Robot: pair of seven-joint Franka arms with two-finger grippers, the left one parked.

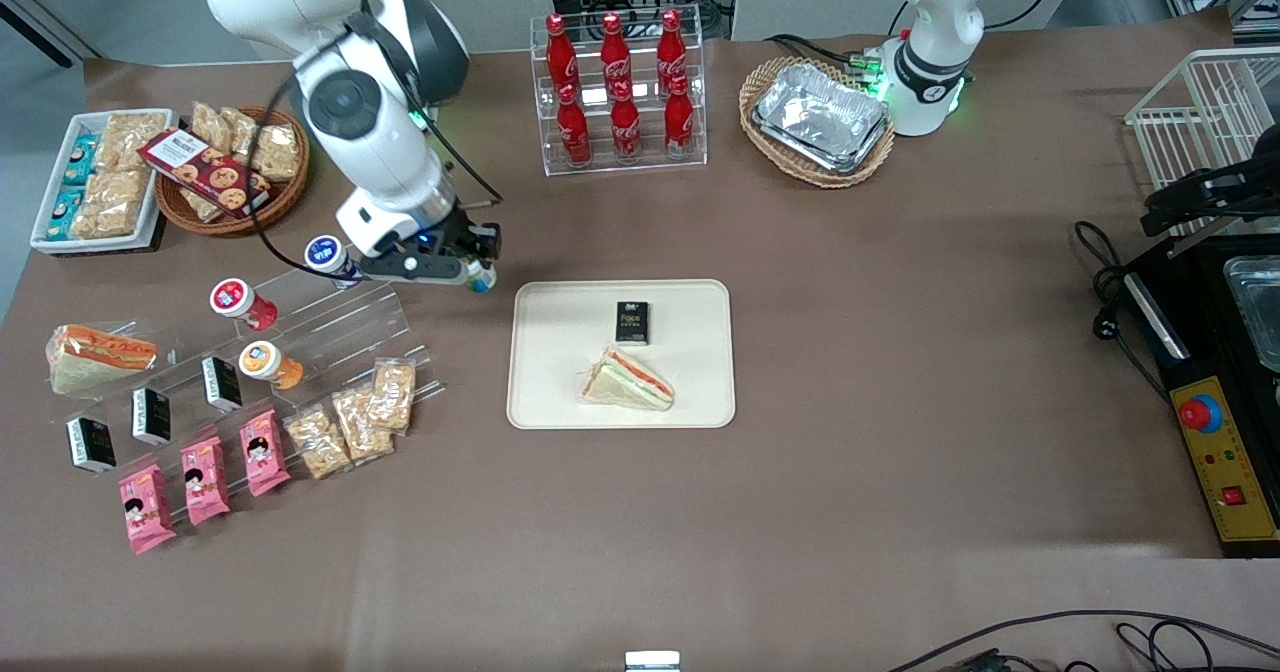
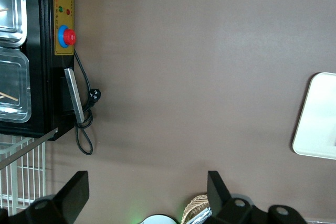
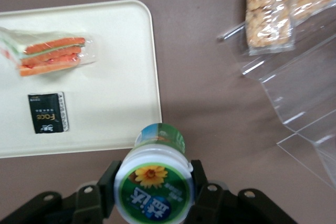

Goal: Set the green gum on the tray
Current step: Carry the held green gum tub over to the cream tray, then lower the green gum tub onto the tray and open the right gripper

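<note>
My right gripper [image 3: 154,182] is shut on the green gum [image 3: 154,184], a small canister whose white lid has a green face with a yellow flower. In the front view the gripper [image 1: 478,270] hangs above the brown table, beside the cream tray [image 1: 560,402] on the working arm's side, and only the canister's teal end [image 1: 482,280] peeks out under it. The tray [image 3: 115,77] holds a wrapped sandwich [image 1: 628,380] and a small black box [image 1: 632,322]. The canister is over bare table just off the tray's rim.
A clear stepped display [image 1: 330,327] toward the working arm's end carries a blue-lidded canister [image 1: 326,254], a red-lidded one [image 1: 236,299], an orange-lidded one [image 1: 266,362], black boxes and snack packs. A cola bottle rack [image 1: 620,92] and a wicker basket of foil trays [image 1: 818,120] stand farther from the camera.
</note>
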